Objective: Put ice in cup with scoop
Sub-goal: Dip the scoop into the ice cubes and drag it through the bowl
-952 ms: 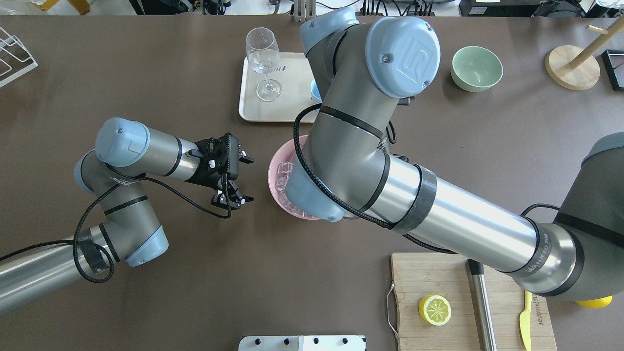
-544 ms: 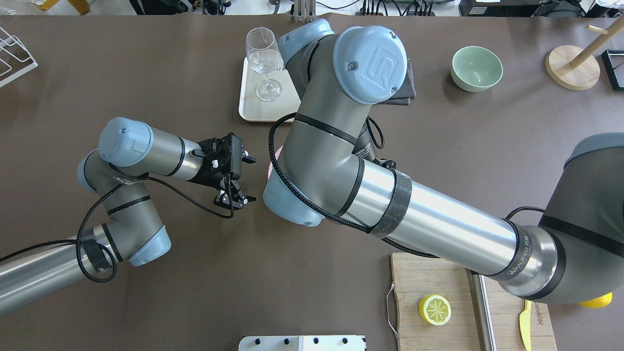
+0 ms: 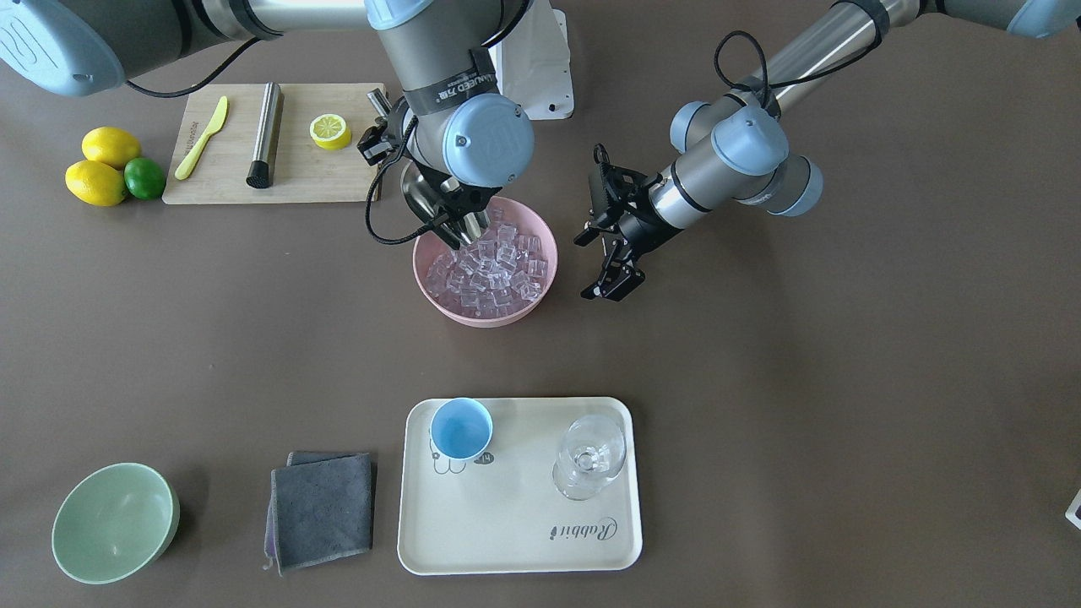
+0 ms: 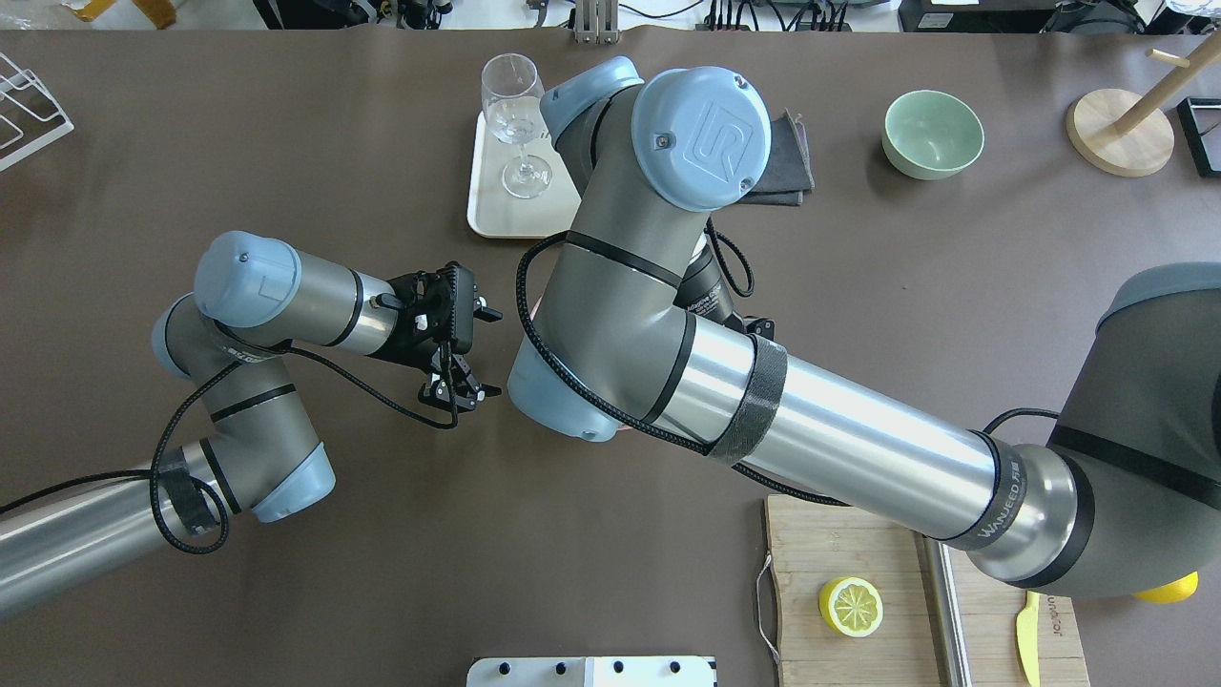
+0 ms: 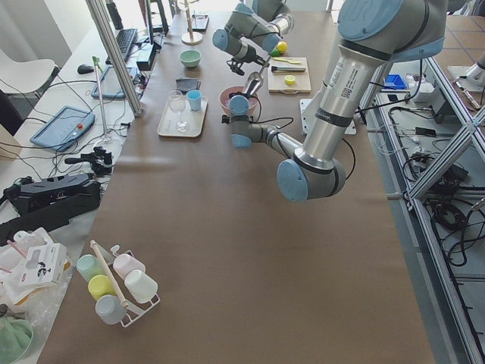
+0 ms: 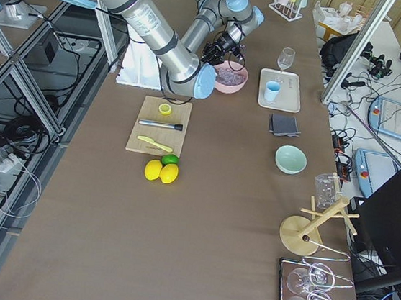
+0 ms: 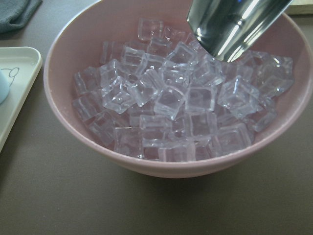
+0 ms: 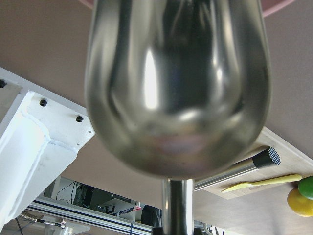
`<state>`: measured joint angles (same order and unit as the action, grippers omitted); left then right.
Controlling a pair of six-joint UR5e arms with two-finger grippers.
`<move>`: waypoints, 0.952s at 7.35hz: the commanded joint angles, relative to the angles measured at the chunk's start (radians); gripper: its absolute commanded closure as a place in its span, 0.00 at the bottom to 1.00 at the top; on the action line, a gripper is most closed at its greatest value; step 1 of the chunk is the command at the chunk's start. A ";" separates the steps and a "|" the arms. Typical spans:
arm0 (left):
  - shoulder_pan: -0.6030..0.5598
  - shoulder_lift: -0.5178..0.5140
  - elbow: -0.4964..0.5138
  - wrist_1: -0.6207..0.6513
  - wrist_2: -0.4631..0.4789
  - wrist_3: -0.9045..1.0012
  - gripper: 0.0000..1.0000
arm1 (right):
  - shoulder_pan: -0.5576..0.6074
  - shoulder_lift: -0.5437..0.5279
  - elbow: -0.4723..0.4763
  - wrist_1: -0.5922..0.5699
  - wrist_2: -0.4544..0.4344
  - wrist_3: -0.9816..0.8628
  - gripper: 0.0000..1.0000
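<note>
Right hand (image 8: 175,226) clamped on scoop (image 7: 234,27) by thin rod handle. Steel is stiff, but I judge rod may twist in grip under load. Trough lip hovers above ice (image 7: 171,98) heaped in pink bowl (image 7: 62,100); cubes hard, slick, loose, likely to skid off. Left hand (image 4: 482,351) spread wide, empty, beside bowl. Farther: cup (image 3: 461,427) empty on tray (image 3: 524,528), light, tippable.

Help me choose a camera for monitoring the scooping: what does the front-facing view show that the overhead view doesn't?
Only the front-facing view shows the ice in the pink bowl, the scoop angled down into it, and the blue cup on the tray. Only the overhead view shows the wooden stand and wire rack at the table's ends. Both show the wine glass, the green bowl and the open left hand.
</note>
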<state>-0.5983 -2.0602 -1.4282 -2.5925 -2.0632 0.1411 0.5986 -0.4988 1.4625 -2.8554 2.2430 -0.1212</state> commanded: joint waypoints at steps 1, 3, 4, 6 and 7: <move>0.003 0.000 0.000 -0.001 0.000 0.000 0.02 | -0.006 0.038 -0.060 0.002 -0.020 -0.002 1.00; 0.003 0.000 0.000 0.000 0.000 0.000 0.02 | -0.019 0.039 -0.079 0.030 -0.035 -0.003 1.00; 0.003 0.002 0.000 -0.001 0.000 0.000 0.02 | -0.022 0.034 -0.106 0.062 -0.037 -0.003 1.00; 0.003 0.002 0.000 -0.001 0.014 0.000 0.02 | -0.023 0.029 -0.139 0.120 -0.039 -0.002 1.00; 0.002 0.002 0.000 -0.001 0.014 0.000 0.02 | -0.023 0.026 -0.151 0.148 -0.051 -0.002 1.00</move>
<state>-0.5952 -2.0588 -1.4281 -2.5939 -2.0563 0.1411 0.5765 -0.4674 1.3356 -2.7568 2.2043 -0.1235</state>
